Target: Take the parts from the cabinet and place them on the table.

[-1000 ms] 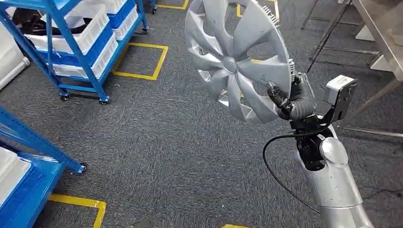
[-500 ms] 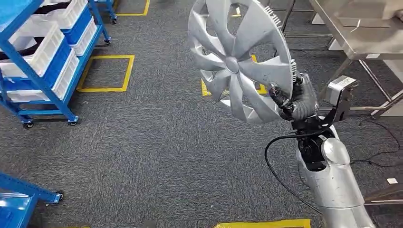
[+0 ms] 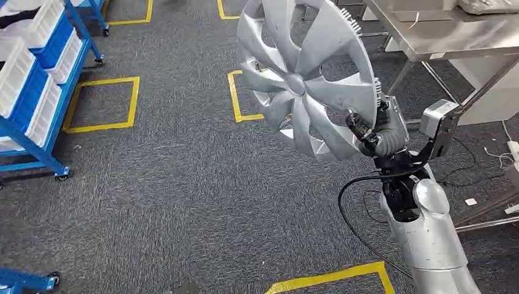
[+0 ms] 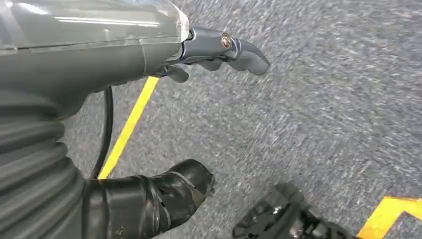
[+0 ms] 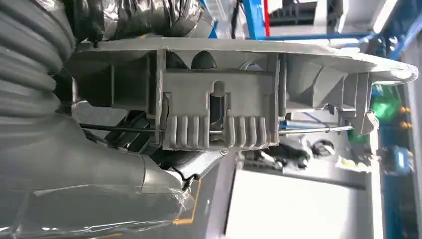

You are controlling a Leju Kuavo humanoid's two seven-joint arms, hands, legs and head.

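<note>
A large silver wheel cover (image 3: 306,73) with curved spokes hangs upright in the air at the middle of the head view. My right hand (image 3: 373,131) grips its lower right rim. In the right wrist view the cover's grey back rim with a ribbed clip (image 5: 219,109) lies right against my right hand (image 5: 99,164). A steel table (image 3: 440,30) stands at the top right, beyond the cover. My left hand (image 4: 149,55) hangs over the grey carpet, fingers loosely curled and nothing in it.
A blue rack with white bins (image 3: 30,86) stands at the far left. Yellow tape squares (image 3: 101,104) mark the grey carpet. A black cable (image 3: 352,208) loops beside my right arm. White cords and a power strip (image 3: 509,153) lie on the floor under the table.
The whole view has swung right: the blue rack slid off to the left and the steel table came further into view. My right hand keeps its grip on the wheel cover.
</note>
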